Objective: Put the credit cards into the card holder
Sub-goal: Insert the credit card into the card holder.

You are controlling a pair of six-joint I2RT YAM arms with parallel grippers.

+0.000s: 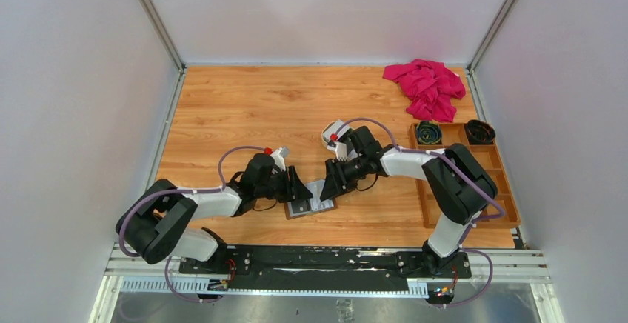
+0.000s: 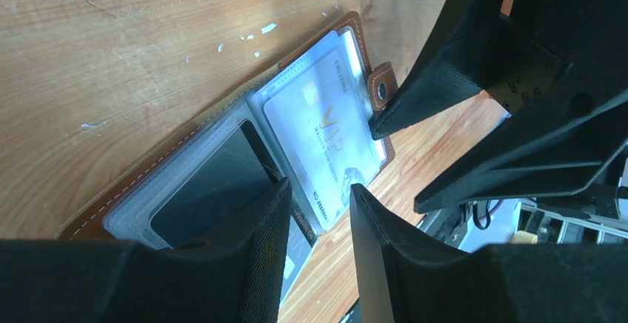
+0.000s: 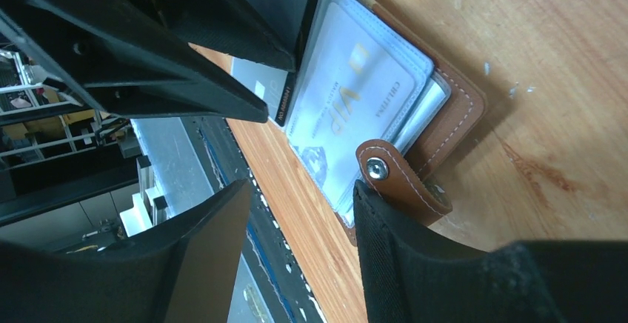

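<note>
Hidden: left gripper (image 2: pixel 320 190) covers the dark card's (image 2: pixel 207 182) near end; you can't tell if it grips anything.
Writing: "VIP" on white card (image 2: pixel 318 123); smaller print blurred.
Holder: card holder (image 1: pixel 311 207) lies open near the table's (image 1: pixel 244 108) front edge, both cards in its clear sleeves.
Jaws: both pairs apart; right gripper (image 3: pixel 302 190) has one finger at the snap tab (image 3: pixel 385 171).

Narrow gap between end effectors (image 1: pixel 299 189) (image 1: pixel 330 185) (card holder (image 1: pixel 312 208) beneath)

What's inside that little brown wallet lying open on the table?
The wallet holds a pale VIP card on one side and a dark card on the other, both behind clear plastic. Anything tucked beneath them is covered.
</note>
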